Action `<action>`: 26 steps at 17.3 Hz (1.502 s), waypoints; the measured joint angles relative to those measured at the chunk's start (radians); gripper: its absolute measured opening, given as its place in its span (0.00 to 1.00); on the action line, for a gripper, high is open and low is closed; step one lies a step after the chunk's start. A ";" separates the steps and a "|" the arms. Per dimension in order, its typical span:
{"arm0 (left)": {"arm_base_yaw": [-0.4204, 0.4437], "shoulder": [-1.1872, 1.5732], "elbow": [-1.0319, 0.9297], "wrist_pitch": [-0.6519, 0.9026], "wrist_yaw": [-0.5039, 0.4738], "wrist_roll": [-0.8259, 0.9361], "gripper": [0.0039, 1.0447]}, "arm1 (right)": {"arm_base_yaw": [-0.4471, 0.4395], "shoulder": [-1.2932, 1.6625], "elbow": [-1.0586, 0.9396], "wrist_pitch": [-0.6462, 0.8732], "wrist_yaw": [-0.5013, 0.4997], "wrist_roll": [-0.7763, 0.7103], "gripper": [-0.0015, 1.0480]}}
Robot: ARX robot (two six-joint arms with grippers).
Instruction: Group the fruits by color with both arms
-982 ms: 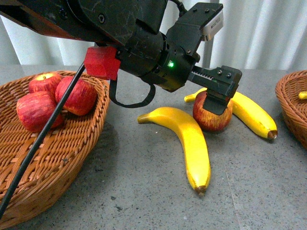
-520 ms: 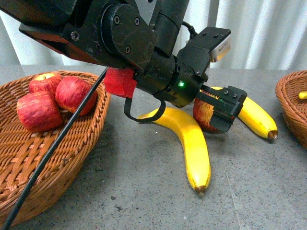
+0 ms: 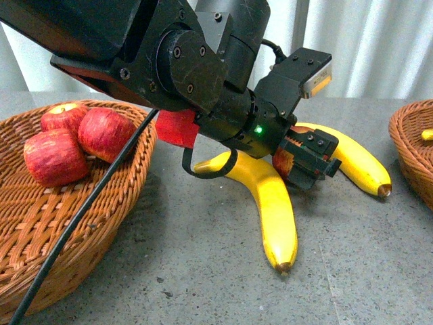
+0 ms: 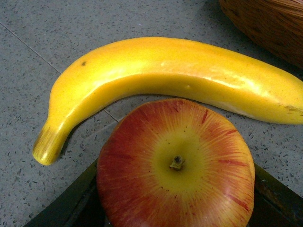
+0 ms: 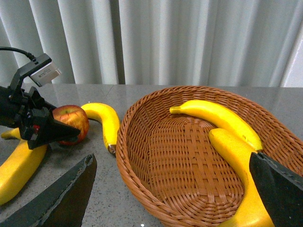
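My left gripper (image 3: pixel 308 161) is open, with one jaw on each side of a red apple (image 3: pixel 281 162) streaked yellow that sits on the table. The left wrist view shows this apple (image 4: pixel 175 165) from above between my dark fingers (image 4: pixel 71 208), with a banana (image 4: pixel 161 75) lying just beyond it. In the front view one banana (image 3: pixel 270 203) lies in front of the apple and another (image 3: pixel 355 159) behind it. Three red apples (image 3: pixel 61 145) sit in the left basket (image 3: pixel 81 230). My right gripper (image 5: pixel 170 189) is open and empty above the right basket (image 5: pixel 156 189), which holds two bananas (image 5: pixel 220 117).
The right basket's rim (image 3: pixel 409 145) shows at the front view's right edge with a bit of banana (image 3: pixel 426 135) inside. A black cable (image 3: pixel 81 217) hangs across the left basket. White curtains close off the back of the grey table (image 3: pixel 169 271).
My left arm has moved right and down. Its open gripper has dropped from the apple's top to lower around the apple. The fruits have not moved.
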 joint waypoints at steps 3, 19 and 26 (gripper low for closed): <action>-0.002 -0.003 -0.003 0.010 0.003 0.009 0.65 | 0.000 0.000 0.000 0.000 0.000 0.000 0.94; 0.117 -0.745 -0.550 -0.017 -0.535 -0.211 0.64 | 0.000 0.000 0.000 0.000 0.000 0.000 0.94; 0.200 -0.720 -0.684 0.023 -0.586 -0.405 0.64 | 0.000 0.000 0.000 0.000 0.000 0.000 0.94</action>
